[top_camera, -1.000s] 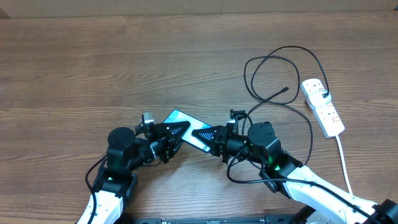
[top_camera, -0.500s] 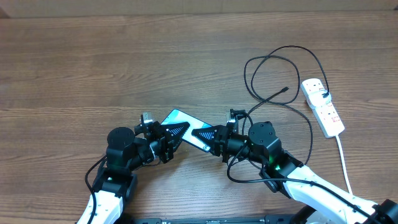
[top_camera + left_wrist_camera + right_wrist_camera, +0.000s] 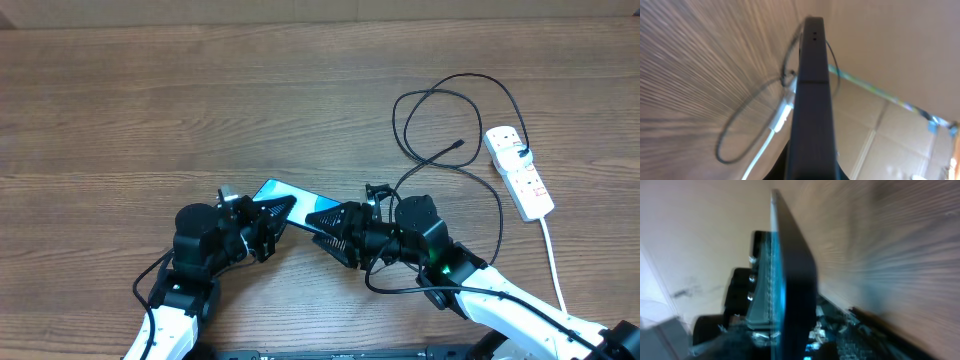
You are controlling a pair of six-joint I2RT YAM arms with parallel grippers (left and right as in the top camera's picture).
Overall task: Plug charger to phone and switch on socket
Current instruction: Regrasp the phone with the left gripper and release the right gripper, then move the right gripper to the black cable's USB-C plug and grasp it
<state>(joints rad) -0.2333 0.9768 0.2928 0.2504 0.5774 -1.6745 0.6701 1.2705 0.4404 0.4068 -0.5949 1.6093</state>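
Locate the green status light (image 3: 437,268) on the right arm (image 3: 510,305). Right of the light, you see a white link. Left of it sits a round black motor housing (image 3: 415,214). Further left, the right gripper (image 3: 320,218) and left gripper (image 3: 282,208) carry black triangular fingers. Far left of the light, the left arm (image 3: 195,222) repeats the black-and-white scheme, with a thin black cable (image 3: 147,290) alongside.

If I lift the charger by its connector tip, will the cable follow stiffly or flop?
Likely floppy: the charger cable lies in loose loops, so it should sag and trail. Its far end looks plugged into the socket, which may tug or drag.
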